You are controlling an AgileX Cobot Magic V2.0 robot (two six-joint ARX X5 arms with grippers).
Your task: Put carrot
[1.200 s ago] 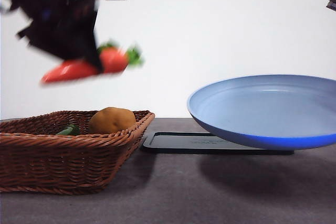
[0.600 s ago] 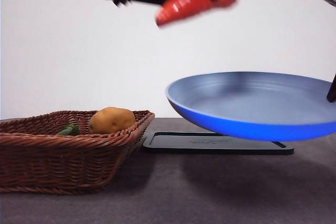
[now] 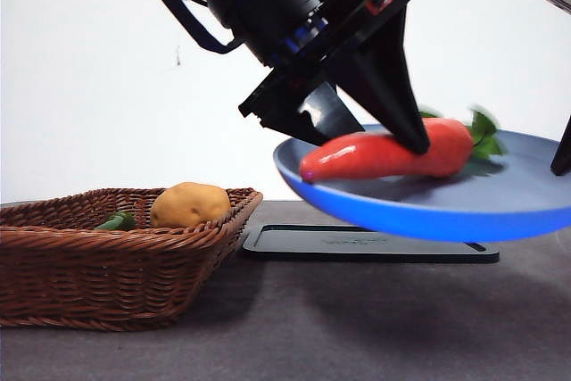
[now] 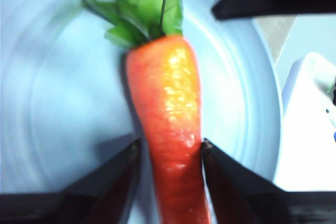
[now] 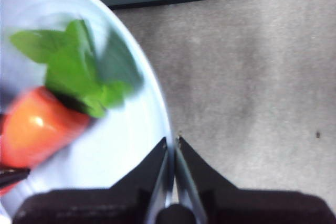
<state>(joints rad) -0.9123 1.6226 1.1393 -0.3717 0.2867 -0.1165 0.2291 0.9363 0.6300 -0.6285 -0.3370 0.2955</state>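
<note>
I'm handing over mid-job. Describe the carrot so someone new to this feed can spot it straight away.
Find the big blue plate held up off the table at its rim by the right gripper. Over its bowl the left gripper is letting go of the carrot. It is long, glossy, red-orange and tapered, with green leaves at its thick end, unlike the round yellow-brown potato in the wicker basket.

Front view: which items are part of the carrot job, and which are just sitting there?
In the job:
carrot, being let go by the left gripper
blue plate, rim pinched by the right gripper

Lying about:
basket
potato in it
small green item in it
black tray
</note>
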